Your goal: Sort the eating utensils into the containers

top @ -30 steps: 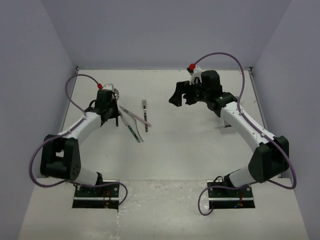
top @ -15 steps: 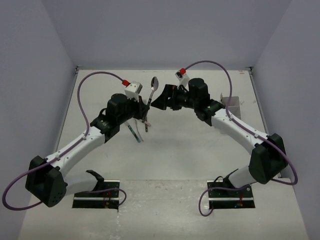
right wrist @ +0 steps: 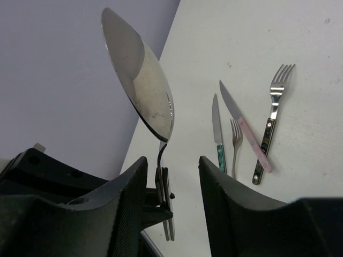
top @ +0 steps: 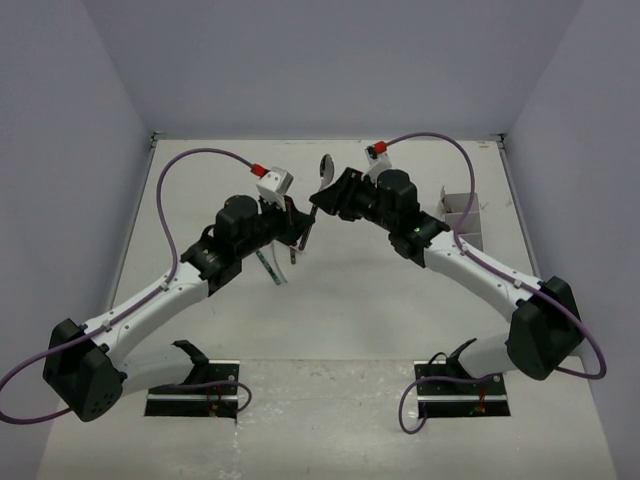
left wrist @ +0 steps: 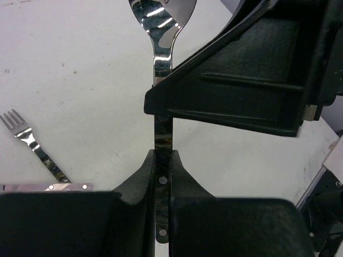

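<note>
Spoon [top: 325, 170] is up off the worktop [top: 380, 300], ctr of the scene toward the far side. It stands nearly upright w/ the bowl on top and the handle down.

Left tool [left wrist: 162, 160] is clamped narrow on the lower handle, fingers pressed on both sides of the metal, handle rivets showing btwn them.

Right tool [right wrist: 172, 162] comes in from the right and sits higher up the same spoon. Its two fingers stand wide, one on either side of the thin neck just below the bowl. One finger looks just beside the neck and the other is clear of it; can't tell if there's contact. The two tools sit close together on the one spoon, left one below and right one above.

Other utensils lie flat on the worktop left of ctr, by the left arm's wrist:
- dark-handled fork [right wrist: 272, 115]
- pink-handled knife [right wrist: 252, 142], its handle end meeting the fork's handle end
- teal-handled knife [right wrist: 219, 144]
- small all-metal fork [right wrist: 234, 139], side by side w/ the teal-handled knife

Containers [top: 462, 212], a cluster of white open-topped boxes, sit at the right side of the worktop, just beside the right forearm and well apart from the spoon.
</note>
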You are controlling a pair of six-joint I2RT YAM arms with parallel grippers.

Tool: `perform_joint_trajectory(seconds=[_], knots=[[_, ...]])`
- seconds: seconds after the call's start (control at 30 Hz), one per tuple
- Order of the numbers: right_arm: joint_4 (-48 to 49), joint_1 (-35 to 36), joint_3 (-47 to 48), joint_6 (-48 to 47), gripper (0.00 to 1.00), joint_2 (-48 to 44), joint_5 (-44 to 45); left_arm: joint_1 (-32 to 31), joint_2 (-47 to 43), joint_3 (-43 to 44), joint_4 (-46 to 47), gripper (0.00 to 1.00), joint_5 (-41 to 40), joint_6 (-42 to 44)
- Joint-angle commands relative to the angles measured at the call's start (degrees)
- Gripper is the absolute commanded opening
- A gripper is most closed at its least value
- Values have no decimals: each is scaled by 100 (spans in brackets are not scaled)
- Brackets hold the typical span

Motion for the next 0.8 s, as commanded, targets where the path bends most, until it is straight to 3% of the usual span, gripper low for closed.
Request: perform_joint_trajectory(seconds=[0.0, 0.1, 0.2, 0.3, 0.33, 0.37, 0.43, 0.47, 0.57, 0.67, 0.77], knots=[[370, 97, -39, 13, 41, -17, 233, -93, -179, -56, 444, 0, 53, -92], [362, 150, -57, -101, 23, -114, 277, -102, -171, -48, 444, 0, -96, -144], [327, 203, -75, -285, 16, -184, 286, -111, -162, -48, 523, 0, -158, -223], [344, 229, -101, -522, 0, -202, 234, -111, -83, -30, 567, 0, -324, -250], [362, 229, -101, -619, 0, -220, 225, -111, -65, -4, 576, 0, -316, -233], [353, 229, -92, -724, 0, -263, 259, -111, -48, 14, 567, 20, -290, -224], [292, 229, -49, -1275, 0, -334, 426, -111, -56, 49, 489, 77, -237, -215], [300, 229, -40, -1523, 0, -386, 531, -111, -74, 40, 462, 100, -263, -197], [484, 63, -83, -2972, 0, -641, 550, -111, -336, -4, 225, 100, -570, -154], [643, -568, -84, -4335, 0, -931, -72, -111, -661, -197, 76, 100, -798, -188], [827, -1797, -145, -5799, 0, -1308, -2378, -111, -925, -346, -214, 100, -1421, -320]])
